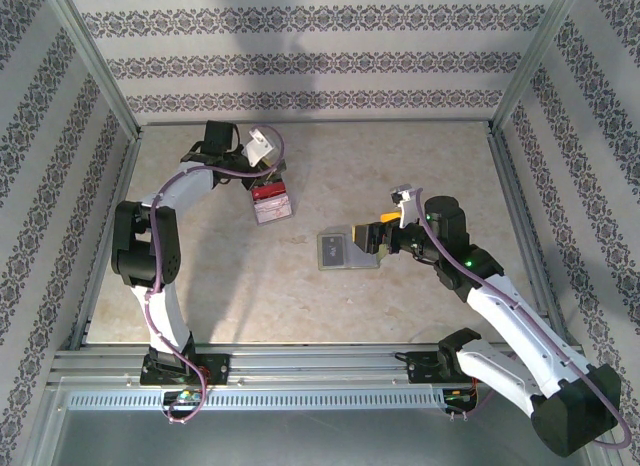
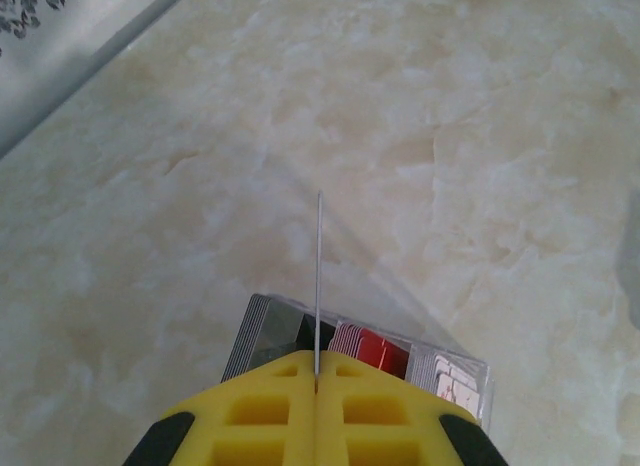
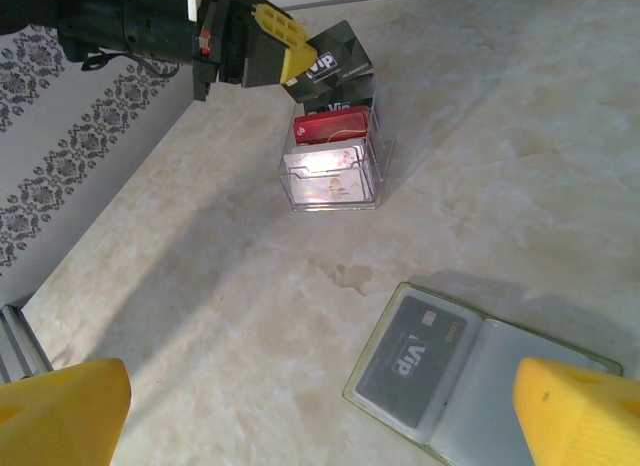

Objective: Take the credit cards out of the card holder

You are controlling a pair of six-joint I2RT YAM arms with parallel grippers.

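The card holder (image 1: 345, 252) lies open on the table, pale grey with a greenish rim (image 3: 395, 326). A grey "VIP" credit card (image 3: 412, 361) sits in its left pocket. My right gripper (image 3: 320, 411) hangs open just above it, one yellow finger (image 3: 575, 416) over the right flap; it holds nothing. My left gripper (image 2: 316, 371) is shut on another dark "VIP" credit card (image 3: 335, 54), seen edge-on (image 2: 318, 276) between the pads. That card hangs above a clear plastic box (image 3: 335, 171) holding upright red (image 3: 330, 126), grey and whitish credit cards.
The clear box (image 1: 272, 204) stands at the back left of the marble-look table, near the left arm (image 1: 150, 236). Metal frame rails (image 1: 100, 246) and patterned walls enclose the table. A small brown stain (image 3: 345, 276) lies between box and holder.
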